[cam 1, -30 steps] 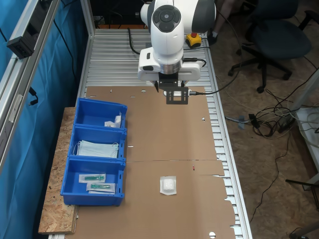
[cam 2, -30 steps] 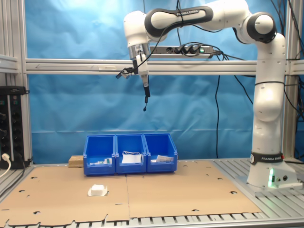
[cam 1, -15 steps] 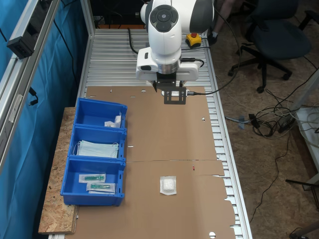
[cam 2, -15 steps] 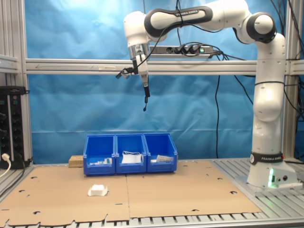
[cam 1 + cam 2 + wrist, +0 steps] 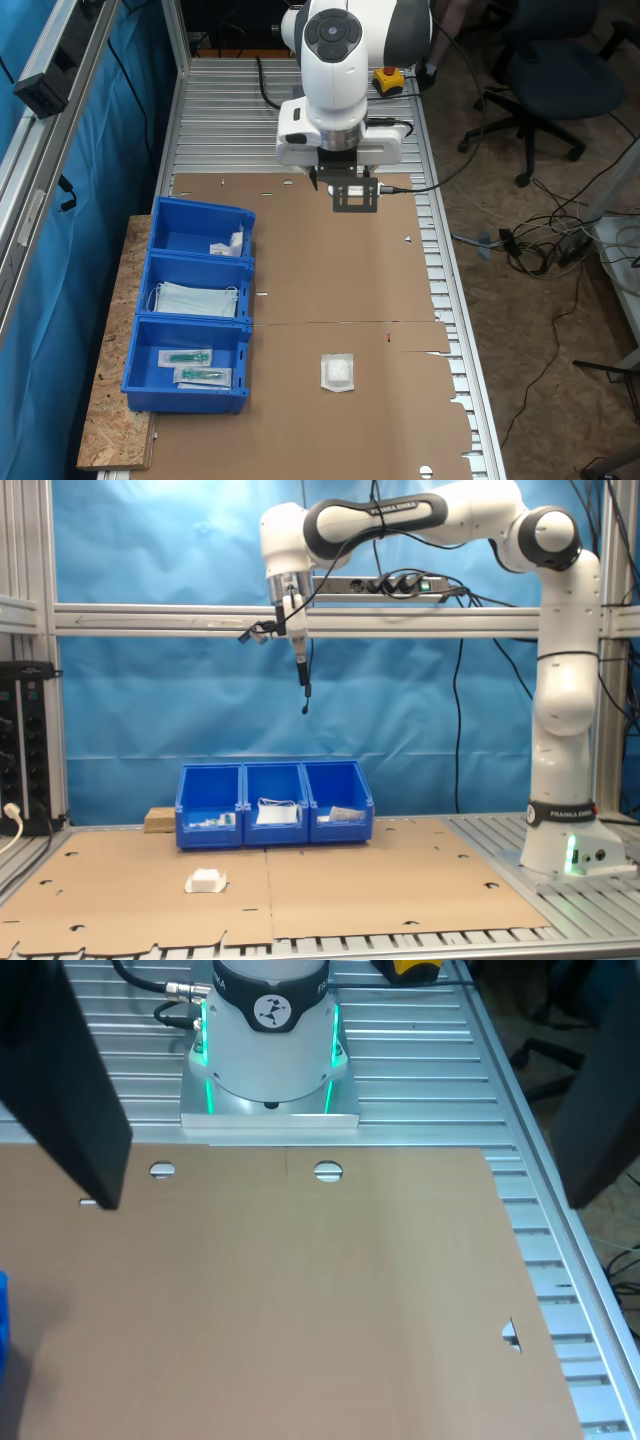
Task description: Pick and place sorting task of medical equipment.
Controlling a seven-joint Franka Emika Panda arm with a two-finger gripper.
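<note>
Brown cardboard [image 5: 330, 270] covers the metal table [image 5: 225, 110], and on it lies the small white packet [image 5: 338, 372], flat and alone in the open; in the second exterior view the packet [image 5: 206, 881] sits toward the second exterior view's left, in front of the bins and well apart from them. Three blue bins [image 5: 193, 305] stand in a row along one edge of the cardboard: one holds long clear packets with green parts [image 5: 196, 366], the middle one holds pale blue face masks [image 5: 196, 299], and the far one holds a few white items [image 5: 229, 244]. The robot arm [image 5: 545, 680] reaches high over the table with the gripper [image 5: 354, 196] far above the cardboard, well apart from the packet and holding nothing. In the wrist view the two dark fingers [image 5: 70, 1080] stand wide apart at the picture's sides, so the gripper is open, with bare cardboard and the arm's base [image 5: 268, 1045] beneath.
</note>
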